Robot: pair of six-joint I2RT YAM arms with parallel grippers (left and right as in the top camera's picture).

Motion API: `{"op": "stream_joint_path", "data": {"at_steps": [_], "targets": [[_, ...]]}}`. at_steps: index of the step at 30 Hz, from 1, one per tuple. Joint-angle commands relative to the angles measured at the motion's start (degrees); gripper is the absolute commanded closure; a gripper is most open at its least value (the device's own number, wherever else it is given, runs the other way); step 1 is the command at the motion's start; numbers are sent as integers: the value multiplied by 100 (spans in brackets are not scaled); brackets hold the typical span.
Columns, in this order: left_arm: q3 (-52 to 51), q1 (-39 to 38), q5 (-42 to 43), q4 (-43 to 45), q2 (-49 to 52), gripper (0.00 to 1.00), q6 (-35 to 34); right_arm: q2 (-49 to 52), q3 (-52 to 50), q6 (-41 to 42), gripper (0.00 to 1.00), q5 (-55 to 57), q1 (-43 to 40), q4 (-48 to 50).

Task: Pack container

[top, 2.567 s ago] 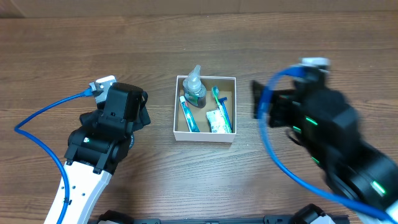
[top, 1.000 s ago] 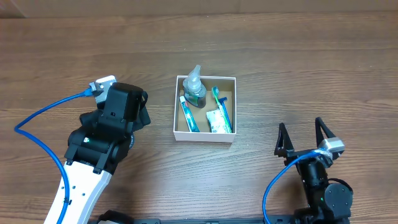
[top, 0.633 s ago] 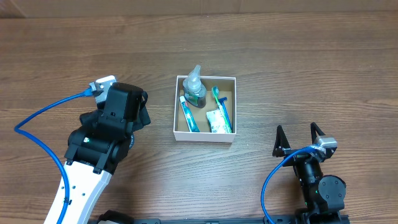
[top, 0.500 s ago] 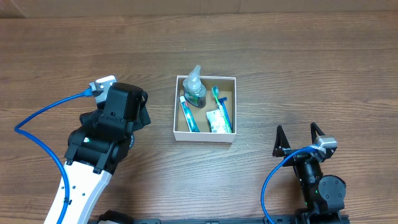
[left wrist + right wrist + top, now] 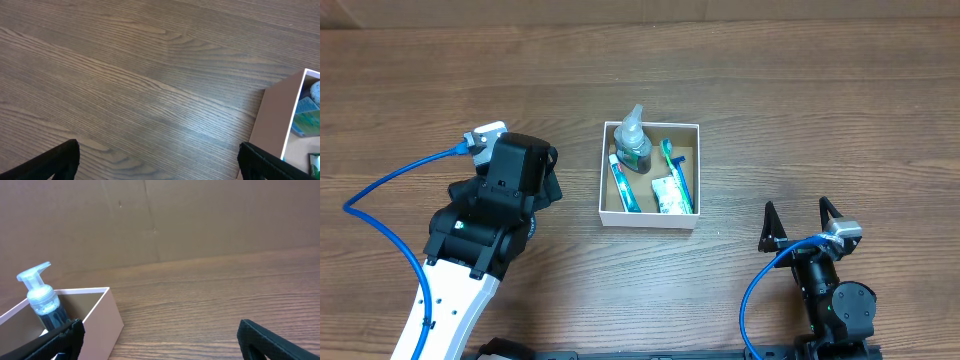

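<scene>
Nearest me, my right gripper [image 5: 800, 222] stands with fingers spread, holding nothing. My left gripper [image 5: 157, 152], also spread, hovers over the table [image 5: 770, 90] left of the container [image 5: 648, 219]. The container sits mid-table, square, mouth upward, with no long axis. Its toothbrush [image 5: 677, 175] and tube [image 5: 625, 185] lie near-to-far, and the pump bottle [image 5: 633, 140] is in the far-left corner.

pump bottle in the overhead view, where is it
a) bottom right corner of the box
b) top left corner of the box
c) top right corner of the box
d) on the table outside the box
b: the pump bottle stands inside the box, tucked into its top-left corner.
</scene>
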Motion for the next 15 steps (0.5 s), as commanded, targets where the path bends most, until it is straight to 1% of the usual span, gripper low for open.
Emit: {"op": "stream_joint_path", "data": {"at_steps": [1, 10, 13, 15], "targets": [[81, 31, -79, 24, 22, 0, 52, -68, -59, 39, 0, -37, -31, 33], [81, 31, -76, 26, -17, 0, 52, -68, -59, 37, 0, -37, -31, 33], [81, 33, -76, 24, -332, 0, 52, -68, -59, 39, 0, -37, -31, 33], [81, 33, -76, 24, -855, 0, 52, -68, -59, 39, 0, -37, -31, 33]]}}
